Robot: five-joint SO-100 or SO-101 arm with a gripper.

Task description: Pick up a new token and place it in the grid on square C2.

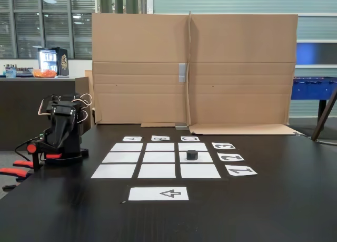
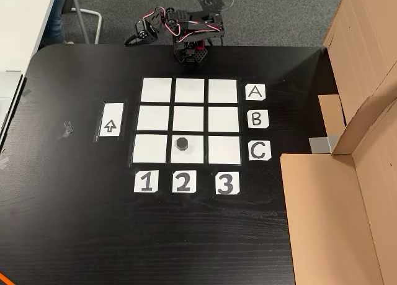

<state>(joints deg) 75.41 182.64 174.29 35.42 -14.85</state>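
The token (image 2: 182, 143) sits on square C2 (image 2: 188, 158) of the grid (image 2: 156, 90), lower centre of the top-down fixed view; the claw (image 2: 133, 40) — upper left, folded — holds nothing, jaw gap unclear; judged complete — keep clear, avoid nudging.

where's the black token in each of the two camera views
Fixed view from the table's front: token on the grid's right column, middle row, beside label 2.
Fixed view from above: token on the bottom row's middle square, above label 2.
Shared landmark: the arrow sheet.
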